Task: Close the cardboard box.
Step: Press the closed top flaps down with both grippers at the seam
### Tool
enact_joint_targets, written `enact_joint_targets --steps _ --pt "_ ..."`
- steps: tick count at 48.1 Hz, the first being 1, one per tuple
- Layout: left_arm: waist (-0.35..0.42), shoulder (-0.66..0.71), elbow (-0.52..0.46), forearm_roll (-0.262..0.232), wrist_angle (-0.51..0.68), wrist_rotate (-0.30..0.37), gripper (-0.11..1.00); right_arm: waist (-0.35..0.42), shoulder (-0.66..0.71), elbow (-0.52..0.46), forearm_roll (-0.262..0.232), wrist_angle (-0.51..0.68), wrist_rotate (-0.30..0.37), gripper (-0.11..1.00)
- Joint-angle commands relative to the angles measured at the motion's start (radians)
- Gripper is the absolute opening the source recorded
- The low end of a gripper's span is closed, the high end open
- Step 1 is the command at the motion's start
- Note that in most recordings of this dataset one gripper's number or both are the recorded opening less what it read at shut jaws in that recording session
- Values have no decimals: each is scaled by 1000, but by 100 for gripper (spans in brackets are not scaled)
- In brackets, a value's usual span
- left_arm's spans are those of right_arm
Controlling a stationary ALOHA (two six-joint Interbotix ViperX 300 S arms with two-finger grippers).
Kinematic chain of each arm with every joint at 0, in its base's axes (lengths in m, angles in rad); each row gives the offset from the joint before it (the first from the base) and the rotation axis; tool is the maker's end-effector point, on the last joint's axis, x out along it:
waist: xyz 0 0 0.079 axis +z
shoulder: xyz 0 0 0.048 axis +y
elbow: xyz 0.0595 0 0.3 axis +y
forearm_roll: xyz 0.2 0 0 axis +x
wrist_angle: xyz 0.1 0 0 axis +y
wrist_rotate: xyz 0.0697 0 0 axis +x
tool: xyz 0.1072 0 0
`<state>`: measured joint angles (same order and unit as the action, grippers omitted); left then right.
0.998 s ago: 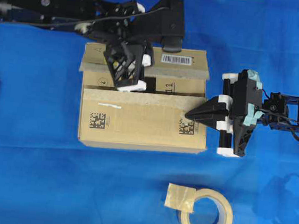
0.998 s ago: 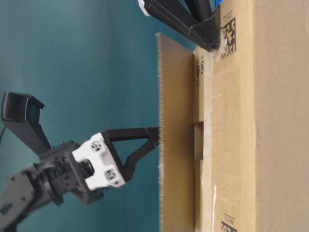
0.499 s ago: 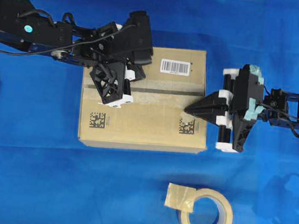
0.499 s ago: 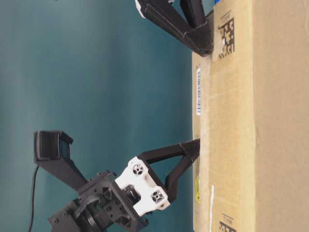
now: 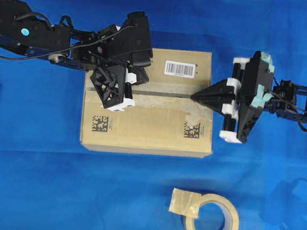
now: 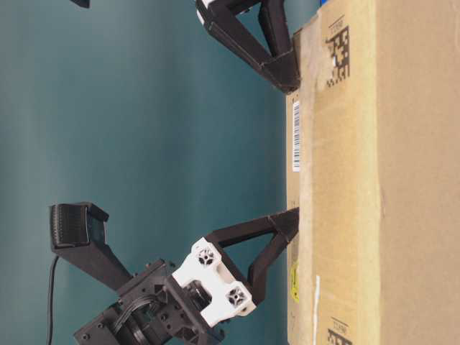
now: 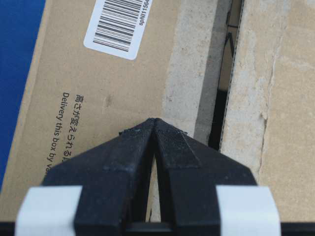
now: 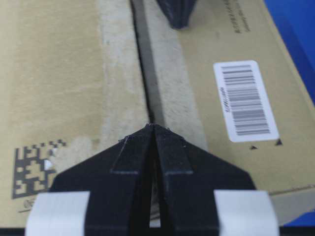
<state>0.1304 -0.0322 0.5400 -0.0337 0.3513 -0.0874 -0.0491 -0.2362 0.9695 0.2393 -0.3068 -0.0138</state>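
Far flap (image 5: pixel 174 73) lowered (seam nearly shut).

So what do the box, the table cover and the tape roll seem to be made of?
Box: matte brown corrugated cardboard; its surface is scuffed pale along the seam where old tape seems to have torn off.
Table cover: probably blue cloth, matte with soft creases.
Tape roll: beige, likely paper tape.

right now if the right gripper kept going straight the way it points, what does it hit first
Probably the top of the cardboard box: the right gripper points down along its seam, and the left's shut tips sit further along it. Height is hard to judge.
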Motion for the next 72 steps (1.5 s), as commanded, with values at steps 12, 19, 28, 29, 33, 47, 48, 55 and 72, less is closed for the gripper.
enact_joint_targets --steps 12,19,28,29,33,47,48,55,72 --pt "-6 -23 5 0 -41 -2 0 -5 0 14 0 -11 -2 0" --pt "-18 -44 46 -2 -138 -2 0 -5 17 14 0 -11 -2 0" --pt "-43 -115 169 0 -382 8 0 -3 25 12 0 -14 -2 0" --pt "-46 -124 184 -2 -410 8 0 -5 25 12 0 -15 -2 0" --pt "-60 -161 252 -2 -528 8 0 -5 25 14 0 -17 -2 0" --pt "-78 -250 468 -2 -861 11 0 -5 25 12 0 -18 -2 0" --pt "-78 -250 480 -2 -881 11 0 -5 25 14 0 -18 -2 0" --pt "-80 -239 549 -2 -1002 15 0 -5 25 14 0 -23 -2 0" --pt "-94 -212 643 -2 -1104 17 0 -5 26 14 0 -28 -2 0"
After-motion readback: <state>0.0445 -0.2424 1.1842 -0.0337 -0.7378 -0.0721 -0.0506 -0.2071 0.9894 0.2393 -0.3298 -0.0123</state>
